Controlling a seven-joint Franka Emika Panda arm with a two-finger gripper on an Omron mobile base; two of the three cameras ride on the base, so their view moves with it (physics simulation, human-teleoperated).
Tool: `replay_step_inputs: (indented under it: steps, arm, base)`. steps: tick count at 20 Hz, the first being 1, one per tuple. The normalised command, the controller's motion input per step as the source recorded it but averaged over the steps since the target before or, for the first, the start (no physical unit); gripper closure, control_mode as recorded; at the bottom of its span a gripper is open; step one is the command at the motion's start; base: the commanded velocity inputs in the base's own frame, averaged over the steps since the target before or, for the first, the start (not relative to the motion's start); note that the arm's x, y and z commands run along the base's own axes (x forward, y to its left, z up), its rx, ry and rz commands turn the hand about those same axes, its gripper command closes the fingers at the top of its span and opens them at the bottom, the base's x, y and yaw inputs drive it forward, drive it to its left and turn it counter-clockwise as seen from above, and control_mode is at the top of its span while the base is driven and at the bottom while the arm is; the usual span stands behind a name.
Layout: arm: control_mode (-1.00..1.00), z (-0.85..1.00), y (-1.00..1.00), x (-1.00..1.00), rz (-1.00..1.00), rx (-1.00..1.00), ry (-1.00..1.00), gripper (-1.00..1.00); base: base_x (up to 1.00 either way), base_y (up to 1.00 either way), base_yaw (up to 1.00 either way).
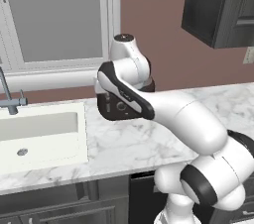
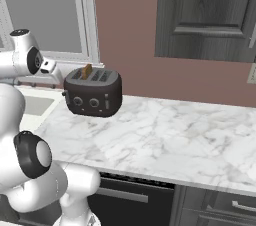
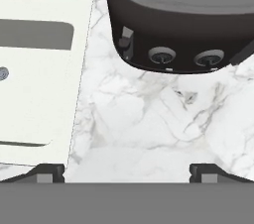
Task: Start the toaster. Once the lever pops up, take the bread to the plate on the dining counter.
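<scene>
Hand view looks down on the toaster (image 3: 183, 25), a rounded black body with a grey slotted top, two round silver-ringed knobs on its front and a small grey lever at its left corner; no brand or lettering can be read on it. The gripper (image 3: 127, 172) hangs spread wide with nothing between its jaws, its two dark fingertips (image 3: 47, 172) far apart above bare worktop, short of the toaster's front. The worktop (image 3: 149, 119) is glossy white marble with grey veins. Beside it lies a white rectangular sink (image 3: 34, 69) with a round metal drain.

Right base view shows the bread (image 2: 87, 71), a thin brown slice, standing upright in one of the toaster's slots near its left end. Dark wood-grain cabinets (image 2: 210, 15) hang on the reddish-brown wall (image 2: 125, 25) behind.
</scene>
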Motion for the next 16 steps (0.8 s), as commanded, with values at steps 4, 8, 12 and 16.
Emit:
replay_step_inputs:
  steps: [4, 8, 12, 16]
  arm:
    - [-1.0, -0.12, 0.0, 0.09, 0.0, 0.0, 0.0, -1.0]
    - [-1.0, -0.13, 0.0, 0.02, 0.0, 0.0, 0.0, -1.0]
    - [-1.0, -0.15, 0.0, 0.06, 0.0, 0.0, 0.0, -1.0]
    - [-1.0, -0.19, 0.0, 0.05, 0.0, 0.0, 0.0, -1.0]
  base:
    - [0.0, 0.0, 0.0]
    - [0.0, 0.0, 0.0]
    - [0.0, 0.0, 0.0]
    - [0.0, 0.0, 0.0]
